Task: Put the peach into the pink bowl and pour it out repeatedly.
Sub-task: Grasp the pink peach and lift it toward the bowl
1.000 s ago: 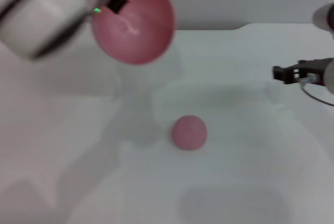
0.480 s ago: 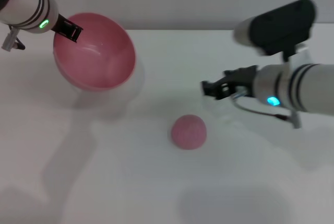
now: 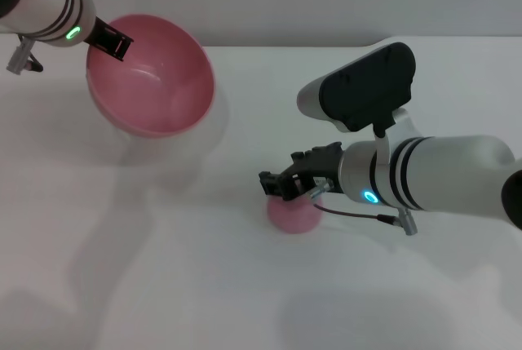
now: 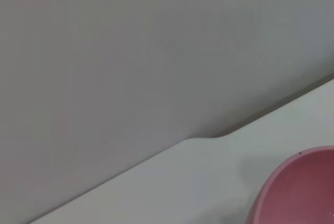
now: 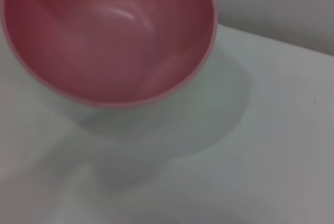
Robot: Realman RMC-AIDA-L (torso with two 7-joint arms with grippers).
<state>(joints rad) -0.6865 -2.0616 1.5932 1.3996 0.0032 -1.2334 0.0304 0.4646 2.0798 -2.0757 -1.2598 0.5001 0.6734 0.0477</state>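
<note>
Inspector A: Right gripper [image 3: 281,187]?
Inspector B: Jaws apart, directly over the peach [image 3: 294,215] on the table [image 3: 204,268].
Inspector A: Left gripper [image 3: 110,42]?
Inspector B: Clamped on the pink bowl [image 3: 151,77] rim; bowl tilted, empty.

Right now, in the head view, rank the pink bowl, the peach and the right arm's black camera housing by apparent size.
1. Glossy round pink plastic bowl.
2. Black boxy camera housing, though it sits nearer the camera.
3. Small round pink toy peach, partly hidden by the right pincer.
</note>
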